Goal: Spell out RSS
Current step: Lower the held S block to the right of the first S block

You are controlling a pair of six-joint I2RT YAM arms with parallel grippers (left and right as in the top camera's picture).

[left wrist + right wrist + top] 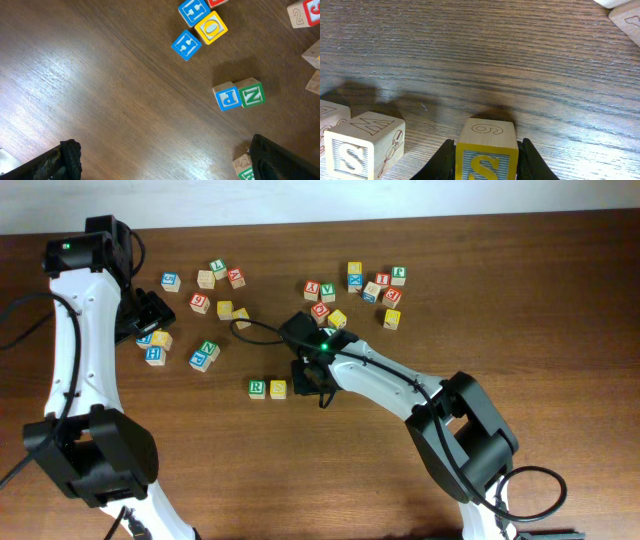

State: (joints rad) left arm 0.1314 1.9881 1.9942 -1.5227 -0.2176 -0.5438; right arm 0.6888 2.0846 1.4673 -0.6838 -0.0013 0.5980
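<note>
The green-and-white R cube (257,388) and a yellow S cube (278,389) sit side by side at the table's front middle. In the right wrist view that S cube (362,142) is at the lower left, with the edge of the R cube (327,117) beyond it. My right gripper (312,375) (486,150) is shut on the second yellow S cube (487,132), just right of the first, a gap between them. The gripper hides this cube in the overhead view. My left gripper (150,312) (170,167) is open and empty at the far left.
Loose cubes lie across the back: one group near the left arm (205,302), another at the back right (365,285). The left wrist view shows a blue P cube (228,96), a green N cube (251,93) and a yellow O cube (211,27). A black cable (262,330) runs past the right arm.
</note>
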